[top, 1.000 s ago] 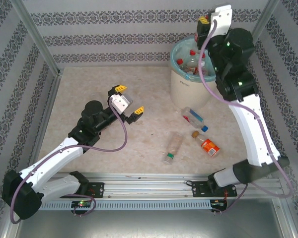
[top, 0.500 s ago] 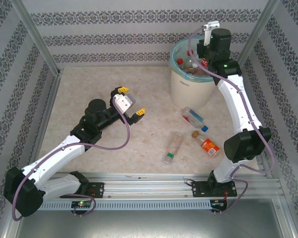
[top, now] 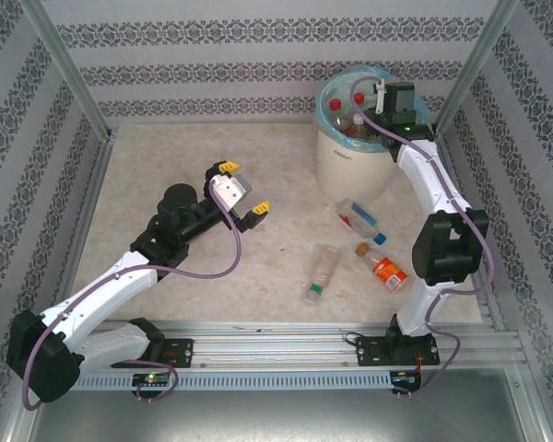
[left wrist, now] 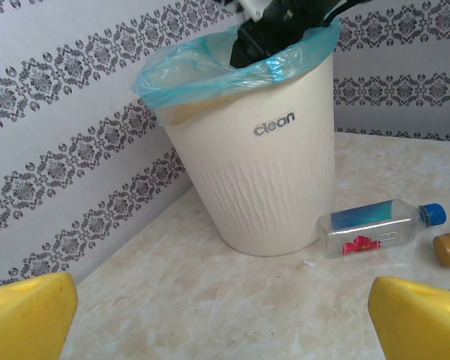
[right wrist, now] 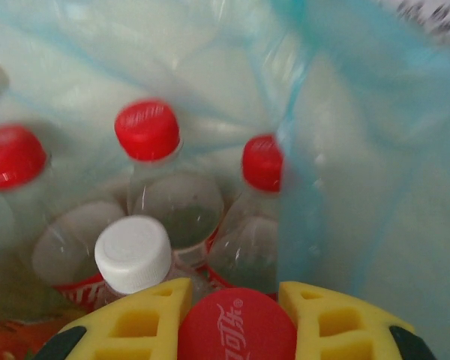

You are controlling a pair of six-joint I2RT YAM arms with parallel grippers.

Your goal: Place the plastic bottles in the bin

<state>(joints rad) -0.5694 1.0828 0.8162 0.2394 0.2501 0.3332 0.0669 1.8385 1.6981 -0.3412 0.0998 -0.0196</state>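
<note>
Down inside the bin [top: 346,161], the right gripper [right wrist: 235,298] is clamped on the red cap [right wrist: 237,330] of a bottle whose body is hidden. It hangs just above the red-capped bottles [right wrist: 146,129] and a white-capped bottle [right wrist: 133,253] in the liner.

These bottles look empty, so probably light. The walls are thin and crushable, and they are smooth and prone to roll. The stiff cap or neck is the safest place to hold.

The left gripper [top: 241,186] has its jaws wide apart and holds nothing, facing the bin from over the table. A blue-capped bottle [left wrist: 375,225] lies just beside the bin base. An orange bottle [top: 384,269] and a green-capped bottle [top: 321,273] lie nearer, well apart from both grippers.
</note>
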